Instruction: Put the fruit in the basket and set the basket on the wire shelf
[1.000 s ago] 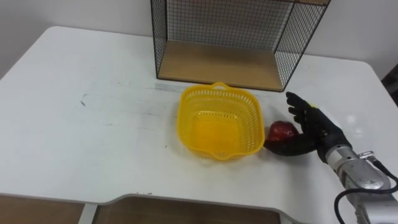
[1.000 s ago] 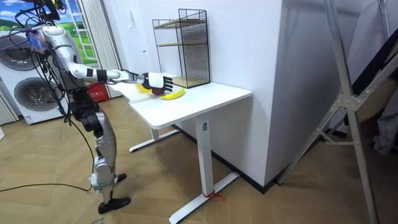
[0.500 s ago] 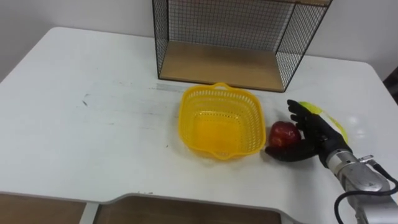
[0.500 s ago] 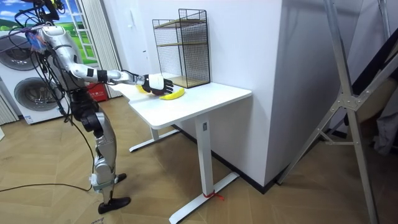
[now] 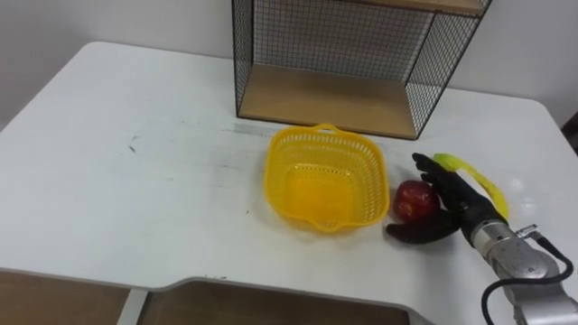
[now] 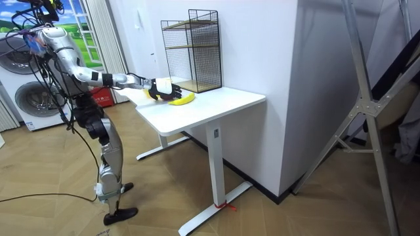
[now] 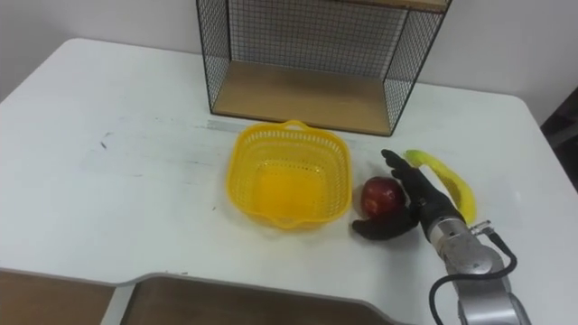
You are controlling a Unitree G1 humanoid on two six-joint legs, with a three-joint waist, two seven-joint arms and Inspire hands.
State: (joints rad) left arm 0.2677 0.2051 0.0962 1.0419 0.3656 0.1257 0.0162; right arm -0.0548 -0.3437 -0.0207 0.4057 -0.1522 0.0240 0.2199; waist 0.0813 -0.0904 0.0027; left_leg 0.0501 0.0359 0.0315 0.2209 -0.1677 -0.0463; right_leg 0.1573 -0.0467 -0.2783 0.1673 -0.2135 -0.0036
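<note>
Grabbing the apple (image 5: pixel 414 199) right now. It sits on the tabletop (image 5: pixel 135 199) just right of the basket (image 5: pixel 321 135), which is empty and parked in front of the shelf (image 5: pixel 325 95). My right hand (image 5: pixel 454 209) is low on the tabletop and spread wide around the apple, with the fingers (image 5: pixel 433 171) behind it and the thumb in front. It doesn't look clamped yet.

My plan is to close slowly so the thumb doesn't flick the apple into the basket wall, and to get the palm up against it before squeezing. Then I'll lift well clear of the rim, because that light basket will probably slide if I clip it. The banana (image 5: pixel 479 181) lies just behind the hand, so I won't drag backwards.
</note>
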